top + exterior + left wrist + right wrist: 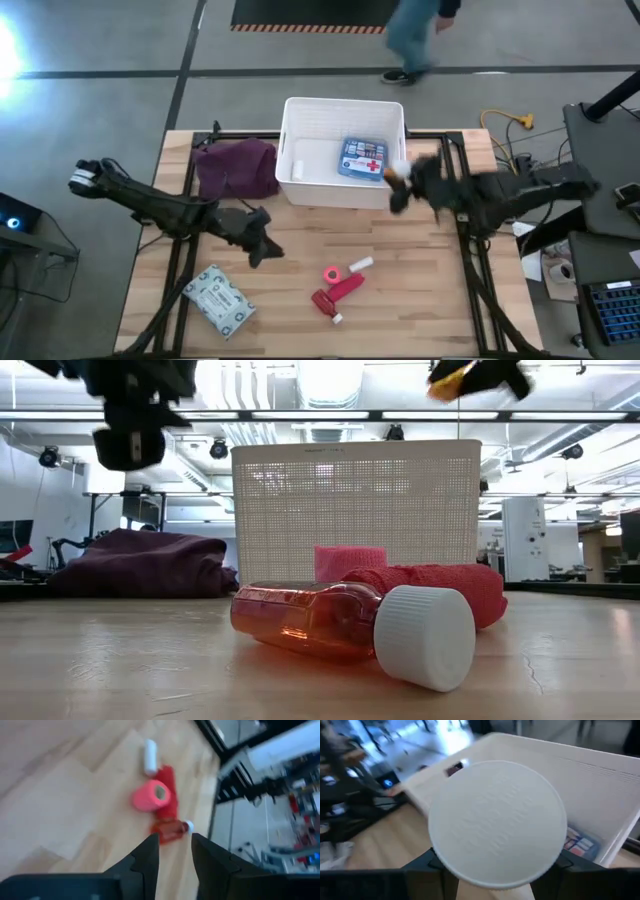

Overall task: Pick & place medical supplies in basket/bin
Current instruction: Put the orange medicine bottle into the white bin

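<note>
One item is in transit: the right hand (398, 180) carries a small amber bottle with a round white cap (497, 824), clamped between its fingers, at the right rim of the large white ribbed plastic tub (300, 120), upper centre of the high view. Step in hand is the drop-off; next move likely needs the hand over the tub interior, then fingers opened. A blue box with a red-white label (362, 158) already lies inside the tub. Left hand (262, 248) hovers mid-left over the wooden surface (420, 280), fingers parted by a narrow gap, holding nothing, pointed toward the leftovers. Remaining on the surface, lower centre: pink tape roll (331, 274), red tube (338, 292), tiny white bottle (360, 264). Grey-white patterned flat packet (218, 300) sits lower left. Maroon-purple cloth (238, 166) lies just left of the tub. A person's legs (410, 40) show on the floor at the top.
</note>
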